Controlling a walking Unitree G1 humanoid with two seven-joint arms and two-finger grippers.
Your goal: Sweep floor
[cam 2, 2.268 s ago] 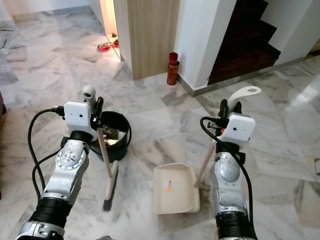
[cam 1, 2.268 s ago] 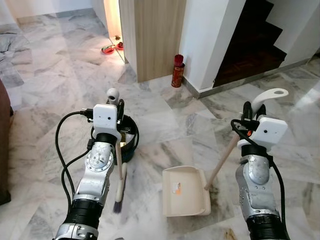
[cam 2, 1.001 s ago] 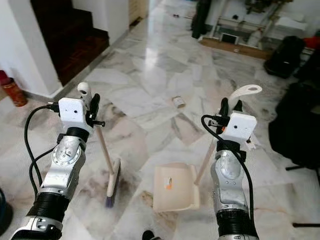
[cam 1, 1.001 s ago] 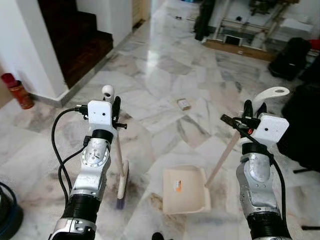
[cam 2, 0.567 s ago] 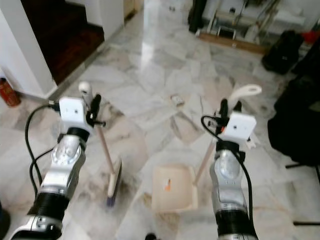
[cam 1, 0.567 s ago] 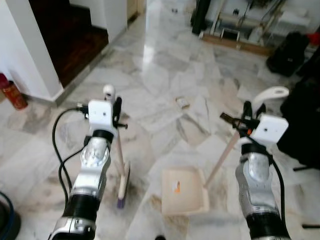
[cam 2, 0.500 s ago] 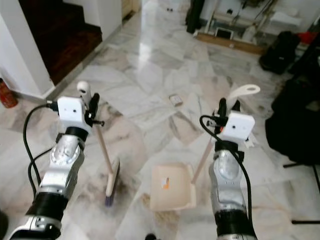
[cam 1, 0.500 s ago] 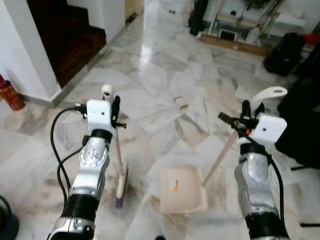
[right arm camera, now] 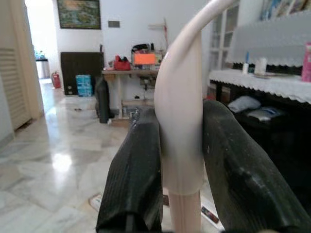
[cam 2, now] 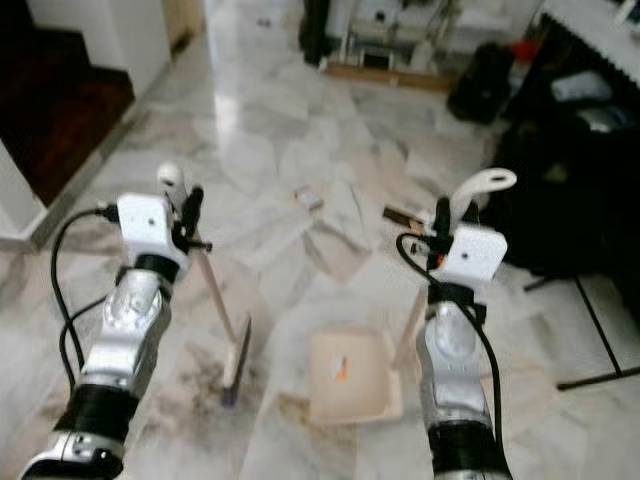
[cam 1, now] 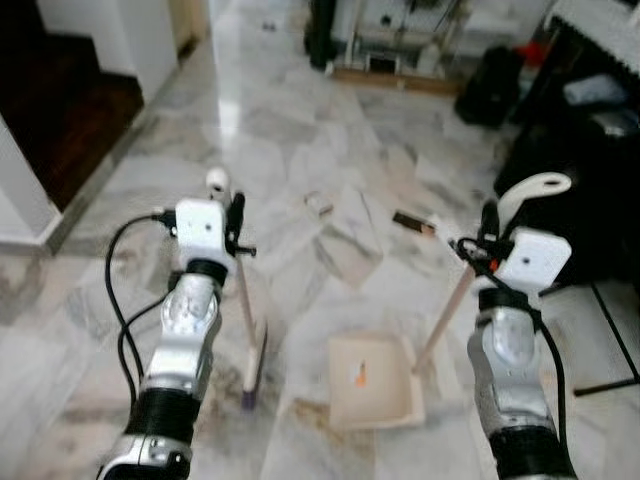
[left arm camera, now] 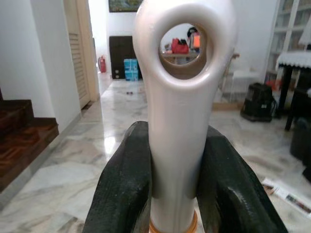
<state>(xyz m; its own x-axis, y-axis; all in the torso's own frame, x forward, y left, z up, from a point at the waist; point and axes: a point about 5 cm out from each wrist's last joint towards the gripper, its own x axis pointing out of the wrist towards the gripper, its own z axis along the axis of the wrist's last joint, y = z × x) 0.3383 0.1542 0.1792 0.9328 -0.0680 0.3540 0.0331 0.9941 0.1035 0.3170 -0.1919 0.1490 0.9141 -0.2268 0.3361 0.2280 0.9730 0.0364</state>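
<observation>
One short broom with a pale wooden stick and a cream plastic handle with a hanging hole [cam 1: 245,310] stands on the marble floor [cam 1: 300,160]. One cream plastic dustpan on a long wooden stick [cam 1: 372,380] lies beside it. Two silver robot arms are present, each ending in one gripper of two black fingers: one left gripper [left arm camera: 180,194] clamped on the broom handle, one right gripper [right arm camera: 181,165] clamped on the dustpan handle. Two small bits of litter lie on the floor ahead: one small pale box-like scrap [cam 1: 319,204] and one flat dark strip [cam 1: 412,222]. One dark bag [cam 1: 487,85] sits farther back.
</observation>
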